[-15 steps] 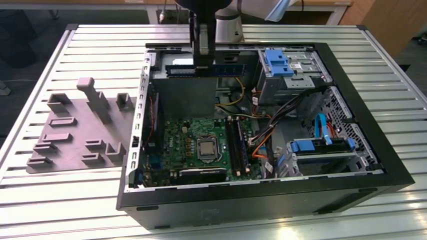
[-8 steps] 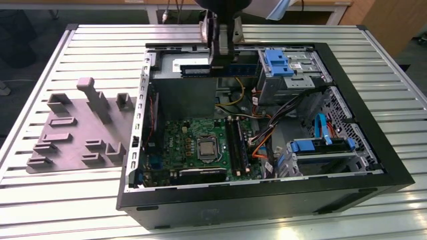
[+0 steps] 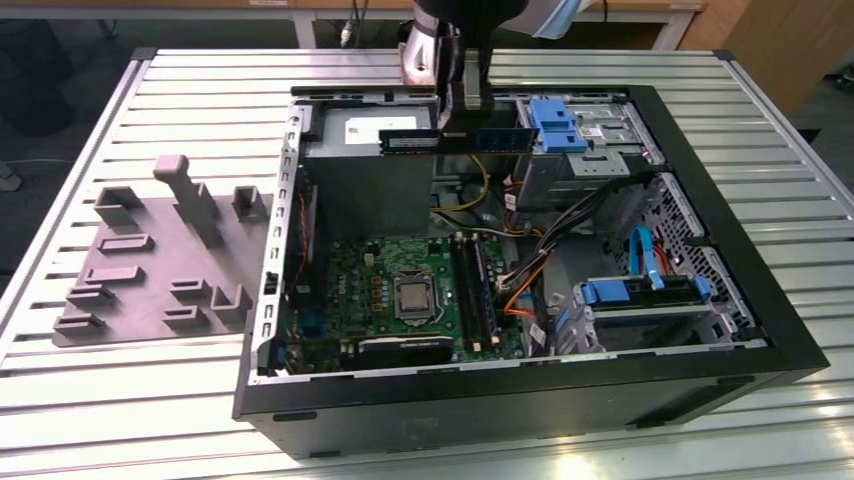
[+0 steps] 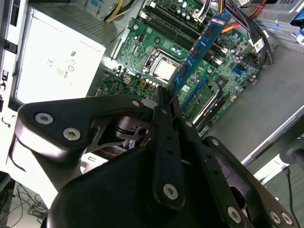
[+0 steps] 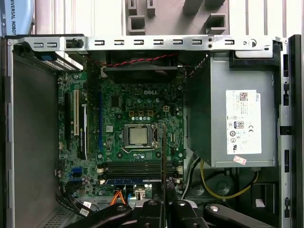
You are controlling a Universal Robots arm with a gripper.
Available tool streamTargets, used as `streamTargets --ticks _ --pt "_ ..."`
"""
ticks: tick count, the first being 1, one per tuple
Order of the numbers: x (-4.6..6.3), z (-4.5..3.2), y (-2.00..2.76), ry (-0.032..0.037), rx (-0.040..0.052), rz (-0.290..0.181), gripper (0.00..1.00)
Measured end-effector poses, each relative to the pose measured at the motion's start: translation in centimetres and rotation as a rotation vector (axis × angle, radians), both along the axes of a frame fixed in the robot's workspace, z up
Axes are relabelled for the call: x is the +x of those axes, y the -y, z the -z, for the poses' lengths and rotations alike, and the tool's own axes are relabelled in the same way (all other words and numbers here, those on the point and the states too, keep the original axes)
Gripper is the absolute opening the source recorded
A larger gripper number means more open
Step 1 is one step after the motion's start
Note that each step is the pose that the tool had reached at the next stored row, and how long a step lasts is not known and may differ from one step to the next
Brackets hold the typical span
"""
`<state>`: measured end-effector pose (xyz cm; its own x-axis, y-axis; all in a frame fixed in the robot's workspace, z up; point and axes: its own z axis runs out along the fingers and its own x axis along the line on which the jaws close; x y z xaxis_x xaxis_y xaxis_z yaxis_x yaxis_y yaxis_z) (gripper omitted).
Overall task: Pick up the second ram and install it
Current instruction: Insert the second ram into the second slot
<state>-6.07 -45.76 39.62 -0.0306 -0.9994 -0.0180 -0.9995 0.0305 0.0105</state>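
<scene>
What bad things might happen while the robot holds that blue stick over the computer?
The gripper pinches the second ram between thin fingertips above the motherboard; a slip might drop it onto the chips. The stick lies crosswise to the black slots, so pushing it down unturned could jam it. Orange cables beside the slots might snag it.
</scene>
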Motion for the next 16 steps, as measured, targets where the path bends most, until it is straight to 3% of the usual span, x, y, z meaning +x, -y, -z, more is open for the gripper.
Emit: streamTargets --ticks 11,16 --pt "0.01 0.00 0.00 0.0000 -0.0001 0.001 0.14" --pt "0.02 0.02 0.00 0.0000 -0.0020 0.054 0.14"
